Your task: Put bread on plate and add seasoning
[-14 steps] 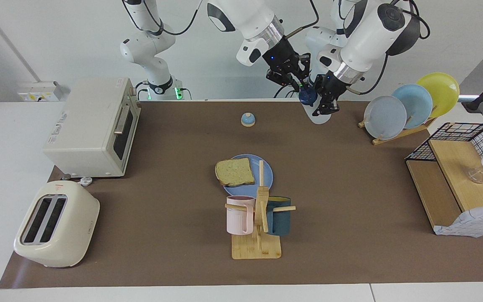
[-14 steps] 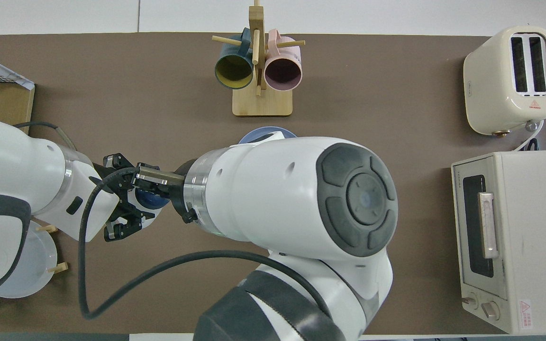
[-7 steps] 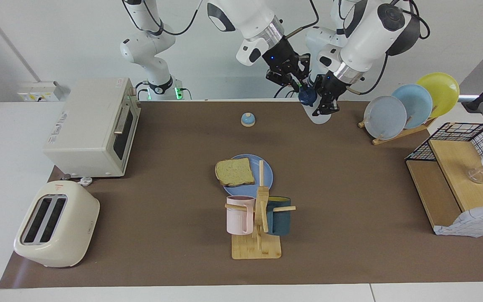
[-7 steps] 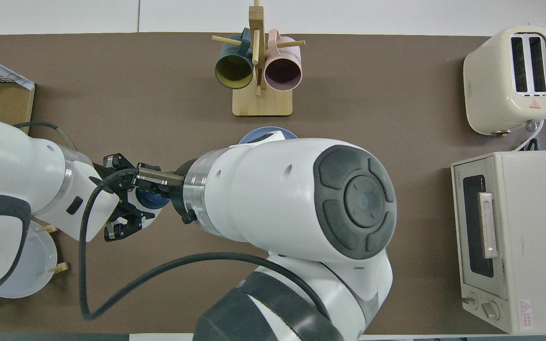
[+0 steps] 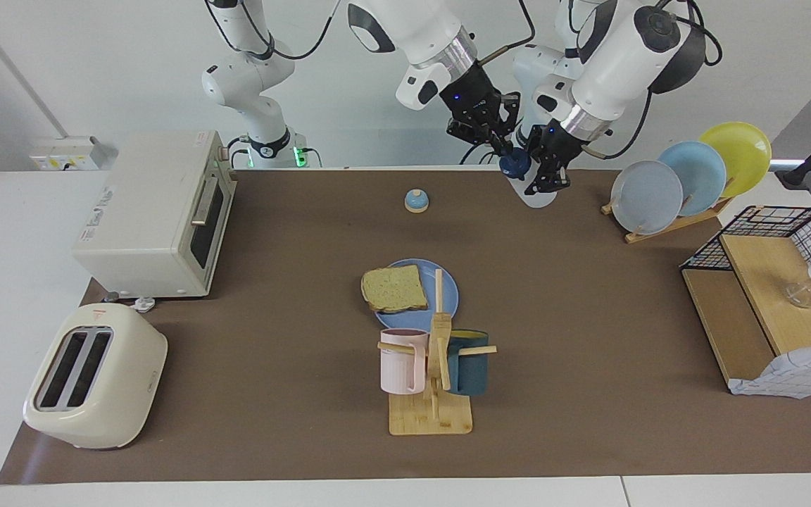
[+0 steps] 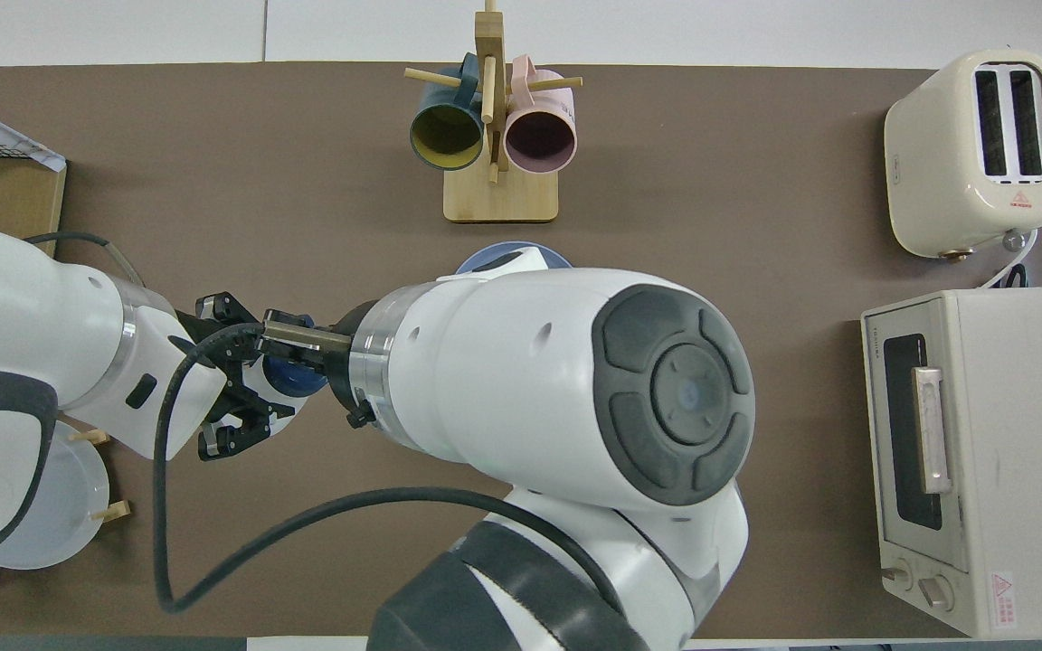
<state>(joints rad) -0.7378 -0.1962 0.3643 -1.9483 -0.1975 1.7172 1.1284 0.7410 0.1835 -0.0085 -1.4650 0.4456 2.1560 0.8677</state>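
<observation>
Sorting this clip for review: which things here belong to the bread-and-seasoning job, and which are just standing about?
In the job:
- bread, lying on the plate
- seasoning bottle, held by the left gripper, with the right gripper at its cap

Just standing about:
- bell
- mug rack
- toaster
- toaster oven
- plate rack
- wire basket

the bread [image 5: 394,289] was speckled tan-yellow with a brown crust, on a medium-blue plate [image 5: 448,296]. the seasoning [image 5: 538,196] was translucent white with a navy cap. the mugs were pink [image 5: 401,360] and dark teal [image 5: 469,362].
</observation>
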